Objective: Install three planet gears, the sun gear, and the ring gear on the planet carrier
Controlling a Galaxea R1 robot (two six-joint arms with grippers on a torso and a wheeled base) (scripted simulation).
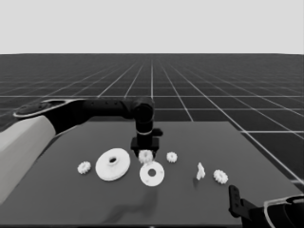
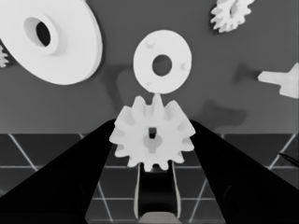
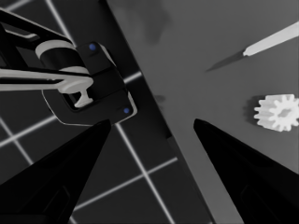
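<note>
Nearest the head camera, at the lower right corner, the parked right end effector point(image 1: 233, 197) sits idle; its wrist view shows the fingers spread with nothing between them, over the tabletop's point(image 1: 199, 204) near right corner.

Reaching in from the left, the left end effector point(image 1: 144, 153) hangs in the middle of the tabletop, clenched on a small toothed gear point(image 2: 152, 138). In its wrist view the gear sits between the two fingers with its flat face to the camera, gripped by its toothed rim. That grip probably leaves the centre hole free to slide over a peg.

Just near of the held gear lies the smaller round part point(image 1: 152, 173), flat, with a wide centre hole and small pegs on its face, no gears on it yet. Holding the gear high above the tabletop near this part suggests it is being lined up for a peg.

Left of it lies the larger round part point(image 1: 112, 164), thick with a raised hub, set aside for last. Three loose gears wait: one far left point(image 1: 84, 167), one right of the held gear point(image 1: 171, 156), one far right point(image 1: 220, 176). A thin white piece point(image 1: 200, 171) stands between the last two.
</note>
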